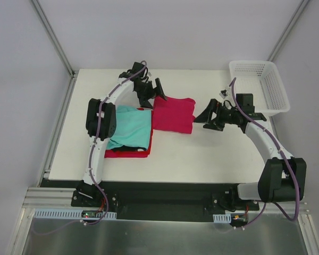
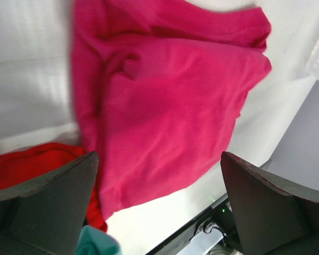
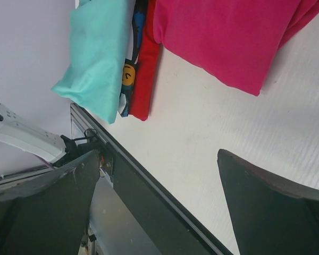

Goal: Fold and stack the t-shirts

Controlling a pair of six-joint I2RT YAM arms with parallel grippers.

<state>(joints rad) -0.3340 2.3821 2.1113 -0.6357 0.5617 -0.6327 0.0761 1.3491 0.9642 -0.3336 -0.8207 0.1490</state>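
Looks like the stacking step. Finds the folded magenta t-shirt (image 1: 173, 113) mid-counter (image 1: 191, 154), just right of a stack with teal t-shirt (image 1: 130, 126) over red t-shirt (image 1: 126, 153). Shows left claw (image 1: 153, 94) at its far-left edge and right claw (image 1: 208, 121) near its right side, both spread wide, gripping nothing. Probably calls for pinching opposite edges, lifting together, laying onto teal. Reveals, from right wrist only, a dark printed t-shirt (image 3: 128, 74) sandwiched mid-stack.
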